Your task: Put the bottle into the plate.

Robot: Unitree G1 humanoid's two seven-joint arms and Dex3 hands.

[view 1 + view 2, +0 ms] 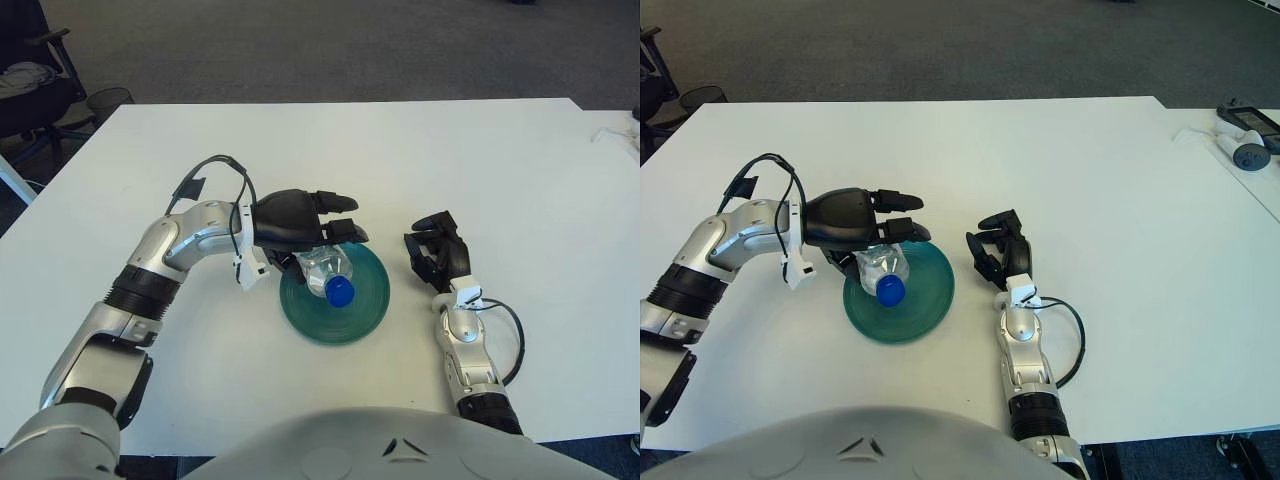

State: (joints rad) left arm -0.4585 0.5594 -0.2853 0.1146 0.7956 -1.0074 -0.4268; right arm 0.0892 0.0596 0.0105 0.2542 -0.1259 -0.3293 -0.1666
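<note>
A clear plastic bottle with a blue cap lies tilted over the left part of the teal plate, cap pointing toward me. My left hand reaches in from the left and covers the bottle's far end, its dark fingers nearly straight, reaching out past the body. Whether the bottle touches the plate I cannot tell. My right hand shows just right of the plate with its fingers curled and nothing in them.
The white table spreads wide around the plate. A dark chair and a wire basket stand off the far left corner. Small grey devices lie at the far right edge.
</note>
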